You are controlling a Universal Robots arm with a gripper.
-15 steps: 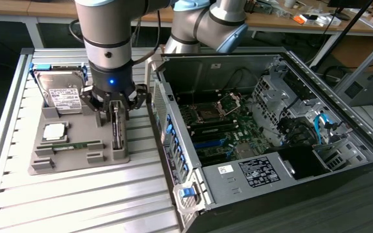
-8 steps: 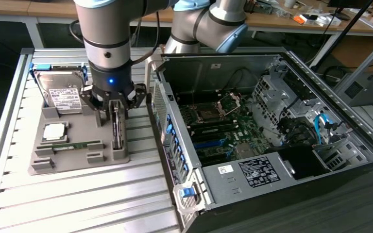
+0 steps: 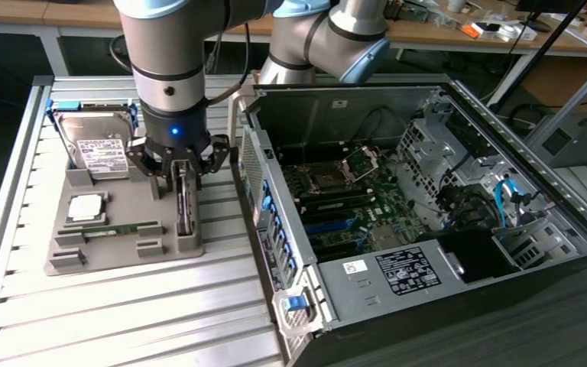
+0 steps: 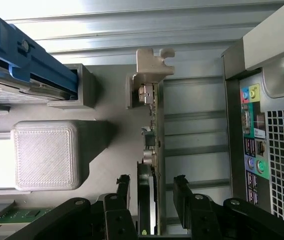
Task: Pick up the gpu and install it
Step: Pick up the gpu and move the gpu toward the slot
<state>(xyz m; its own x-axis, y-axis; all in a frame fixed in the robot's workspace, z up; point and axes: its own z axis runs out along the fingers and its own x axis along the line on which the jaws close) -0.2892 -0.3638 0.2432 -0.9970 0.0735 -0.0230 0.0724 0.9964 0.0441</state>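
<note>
My gripper (image 4: 151, 186) has its jaws part open, one finger on each side of the gpu (image 4: 147, 202), and they do not touch it. The gpu stands on its edge in a slot of the gray tray (image 3: 120, 248). A hard drive (image 3: 100, 149) sits in the tray too, and the open computer (image 3: 324, 115) is just beside the tray.

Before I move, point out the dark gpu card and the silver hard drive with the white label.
dark gpu card (image 4: 157, 140), wrist view, on its upturned edge.
silver hard drive (image 3: 103, 157), exterior view, on its white label.
</note>
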